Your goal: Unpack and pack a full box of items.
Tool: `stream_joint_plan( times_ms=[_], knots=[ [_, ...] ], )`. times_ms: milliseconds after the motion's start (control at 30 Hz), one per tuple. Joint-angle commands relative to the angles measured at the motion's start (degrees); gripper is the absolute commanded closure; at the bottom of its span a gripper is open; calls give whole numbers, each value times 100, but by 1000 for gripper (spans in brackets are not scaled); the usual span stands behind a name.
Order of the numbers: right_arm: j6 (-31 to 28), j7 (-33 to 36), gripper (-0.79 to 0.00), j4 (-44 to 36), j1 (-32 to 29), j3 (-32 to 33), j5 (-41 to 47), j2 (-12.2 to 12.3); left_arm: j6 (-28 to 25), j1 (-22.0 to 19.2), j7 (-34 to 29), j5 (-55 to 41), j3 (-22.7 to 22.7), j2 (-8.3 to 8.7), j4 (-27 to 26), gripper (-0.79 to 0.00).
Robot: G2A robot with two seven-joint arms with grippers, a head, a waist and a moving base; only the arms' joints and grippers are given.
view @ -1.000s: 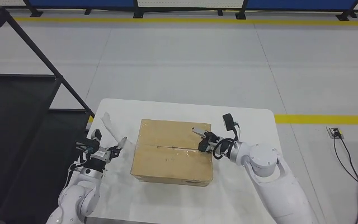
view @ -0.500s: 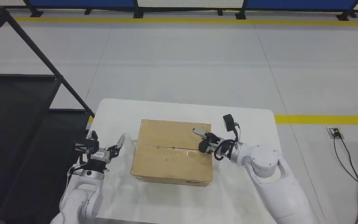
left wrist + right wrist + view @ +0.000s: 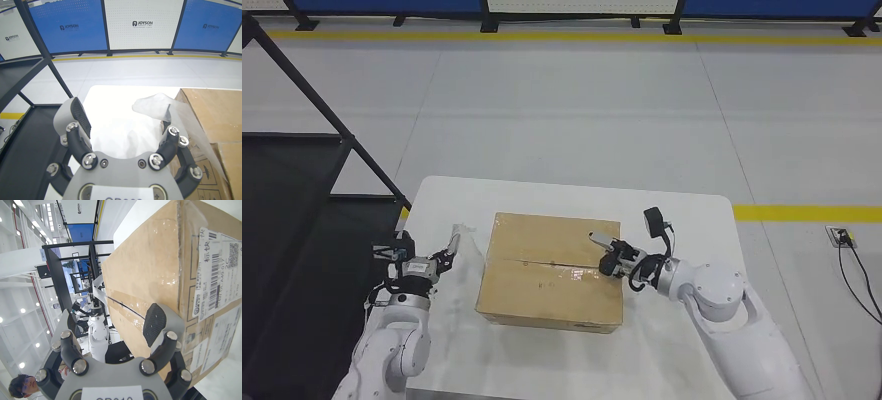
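A closed cardboard box (image 3: 542, 285) sits in the middle of the white table (image 3: 682, 215), its top seam (image 3: 124, 306) slit along the middle. My left gripper (image 3: 437, 262) is just off the box's left side. It is open (image 3: 122, 106), and a crumpled strip of clear tape (image 3: 153, 108) clings to one finger (image 3: 167, 121), trailing against the box (image 3: 211, 113). My right gripper (image 3: 604, 252) hangs open over the right end of the seam, one pad (image 3: 154, 323) just above the box top (image 3: 151, 266). The tape strip (image 3: 98, 289) shows at the box's left end.
A black metal rack (image 3: 302, 230) stands off the table's left edge, close to my left arm. Shipping labels (image 3: 217, 275) cover the box's right side. Bare table lies behind the box and to its right.
My left wrist has turned and shifted a little, swinging the stuck tape strip from pointing away from the box to lying toward its corner. The right gripper has barely moved.
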Motion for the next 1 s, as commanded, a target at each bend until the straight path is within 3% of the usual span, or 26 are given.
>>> stream_joint_plan(
  times_ms=[0,400,967],
  knots=[
    [-2,-9,-785,-19,-13,-16,-4,4,9,63,91,-10,-29,-10,-67,-785],
    [0,-94,-785,-396,-148,-83,-26,31,50,418,374,178,-224,-50,-720,-785],
    [231,-257,-785,-697,-388,-21,-29,90,183,430,343,900,79,-156,-1127,-785]
  ],
)
